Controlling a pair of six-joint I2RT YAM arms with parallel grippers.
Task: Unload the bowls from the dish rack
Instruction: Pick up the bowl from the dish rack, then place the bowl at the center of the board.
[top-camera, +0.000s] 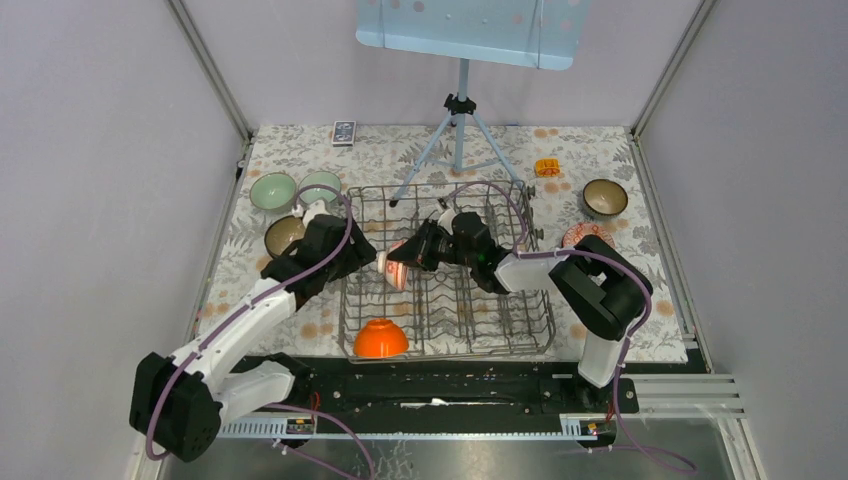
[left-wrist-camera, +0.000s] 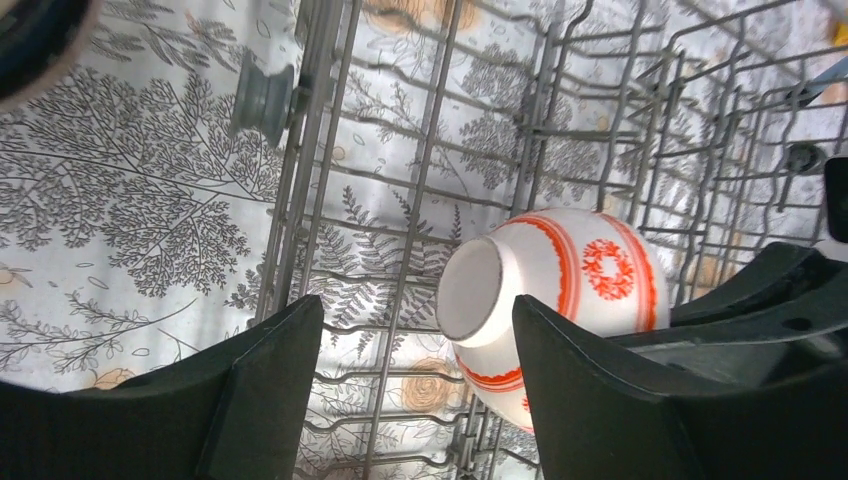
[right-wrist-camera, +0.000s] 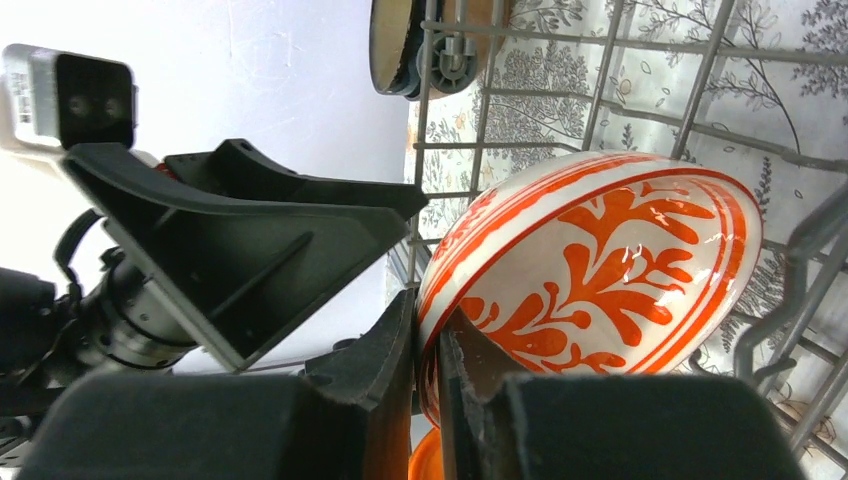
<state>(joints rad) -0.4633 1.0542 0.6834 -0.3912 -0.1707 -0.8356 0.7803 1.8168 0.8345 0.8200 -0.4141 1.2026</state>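
**Rim pinch, mid-rack**

Noted orange bowl (top-camera: 380, 339) upturned at near edge of dish rack (top-camera: 500, 346), unlifted. Mid-rack, found right end effector (right-wrist-camera: 428, 350) clenched on rim of red-and-white bowl (right-wrist-camera: 600, 270), likely for easiest purchase. Left end effector (left-wrist-camera: 415, 335) released, just beside it, probably to steady. Beyond, saw pale green bowls (top-camera: 272, 190) on counter (top-camera: 232, 262).

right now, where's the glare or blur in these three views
top external: even, soft light with faint shadows, and the grey wire dish rack is sharp; left wrist: a dark round shape in the top-left corner is out of focus, while the rack wires are crisp; right wrist: small glare spots on the glossy red-and-white patterned ceramic bowl, and the pale wall behind is washed out.
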